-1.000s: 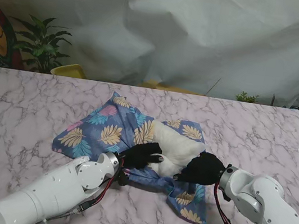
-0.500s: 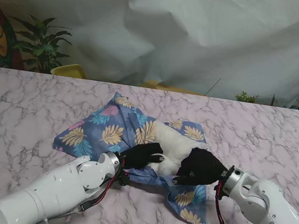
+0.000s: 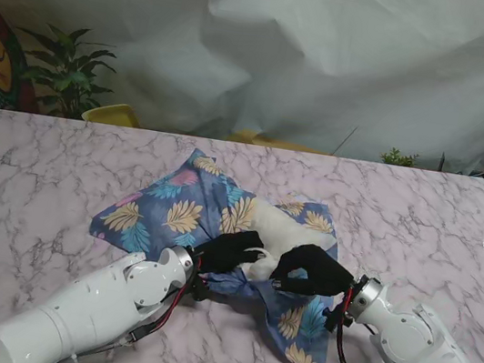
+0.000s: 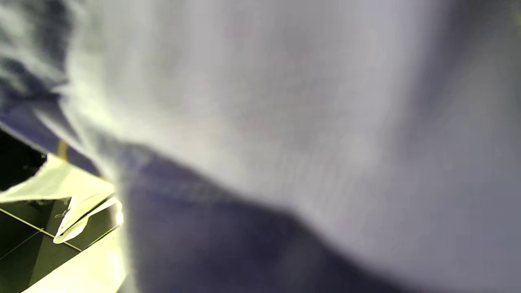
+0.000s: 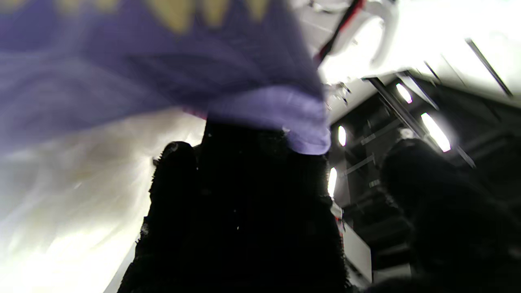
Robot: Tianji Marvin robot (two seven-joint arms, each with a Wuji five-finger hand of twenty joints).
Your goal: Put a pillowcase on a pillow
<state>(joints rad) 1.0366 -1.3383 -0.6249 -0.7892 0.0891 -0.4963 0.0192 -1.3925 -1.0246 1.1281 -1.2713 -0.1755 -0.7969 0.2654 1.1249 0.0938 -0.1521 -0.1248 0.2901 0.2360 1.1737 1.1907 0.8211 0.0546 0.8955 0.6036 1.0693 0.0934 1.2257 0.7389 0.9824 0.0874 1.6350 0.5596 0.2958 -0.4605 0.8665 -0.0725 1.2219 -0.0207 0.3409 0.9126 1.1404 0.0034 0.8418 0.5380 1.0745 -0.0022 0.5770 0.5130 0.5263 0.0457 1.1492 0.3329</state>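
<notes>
Compared with a second ago, the right hand (image 3: 313,270) has moved toward the left, over the white pillow (image 3: 275,233), and its arm now lies lower in the stand view. The near flap of the pillowcase (image 3: 183,213) has been pulled with it: it now hangs longer and narrower toward me, ending in a point near the table edge. The far left corner of the cloth has also shifted a little toward the middle. The left hand (image 3: 229,250) has stayed in almost the same place.

The pillowcase is thin blue cloth printed with yellow, teal and pink leaves, wrinkled and folded. It covers the left part of the pillow, while the soft white middle part lies bare between the two hands, near the centre of the marble table (image 3: 28,194).

Both hands wear black fuzzy gloves. The right hand's fingers (image 5: 244,195) are still closing on the hem of the pillowcase (image 5: 268,118), which lies over them in the right wrist view. The left hand rests on the pillow at the cloth's opening with its fingers bent; whether it really grips something, I cannot tell. The left wrist view shows mostly blurred white pillow (image 4: 285,101) and dark blue cloth.
</notes>
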